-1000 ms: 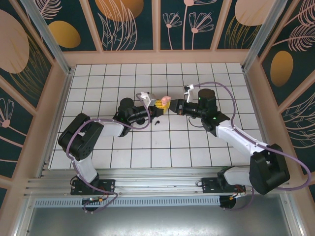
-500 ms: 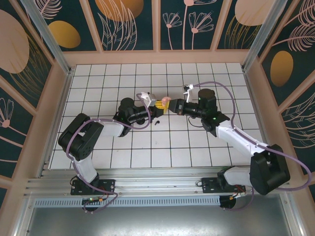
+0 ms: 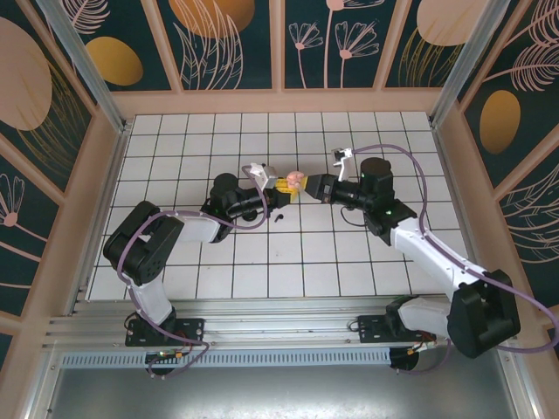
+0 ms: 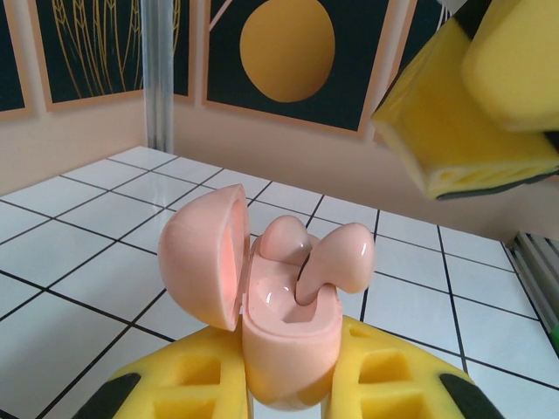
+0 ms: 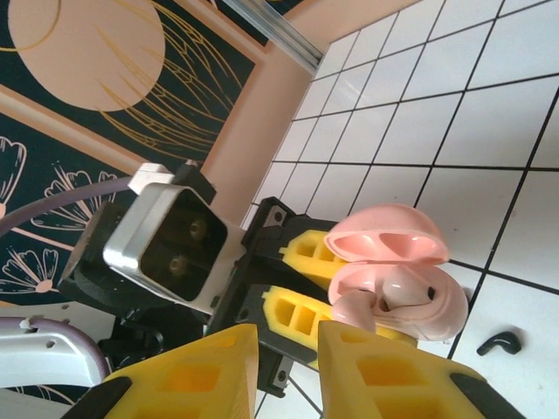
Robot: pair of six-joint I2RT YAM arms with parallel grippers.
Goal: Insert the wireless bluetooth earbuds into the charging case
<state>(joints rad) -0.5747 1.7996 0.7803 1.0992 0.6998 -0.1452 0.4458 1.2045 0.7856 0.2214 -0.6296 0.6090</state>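
Observation:
A pink charging case (image 4: 288, 349) stands upright with its lid (image 4: 205, 257) swung open, and my left gripper (image 4: 288, 384) is shut on its body. One pink earbud (image 4: 284, 240) sits low at the back of the case. A second earbud (image 4: 336, 257) has its stem in the socket and its head sticking up, tilted. In the top view the case (image 3: 293, 181) hangs above the table between both grippers. My right gripper (image 5: 288, 349) is open a little, nothing between its yellow fingers, just short of the case (image 5: 428, 305).
A small black piece (image 3: 278, 218) lies on the white tiled table (image 3: 262, 262) below the case, also in the right wrist view as a black piece (image 5: 500, 343). The left wrist camera housing (image 5: 170, 240) faces my right gripper closely. Wooden walls enclose the table.
My right gripper has parted its fingers and drawn back to the right, away from the case. The second earbud stays in the case. The left arm has held still.

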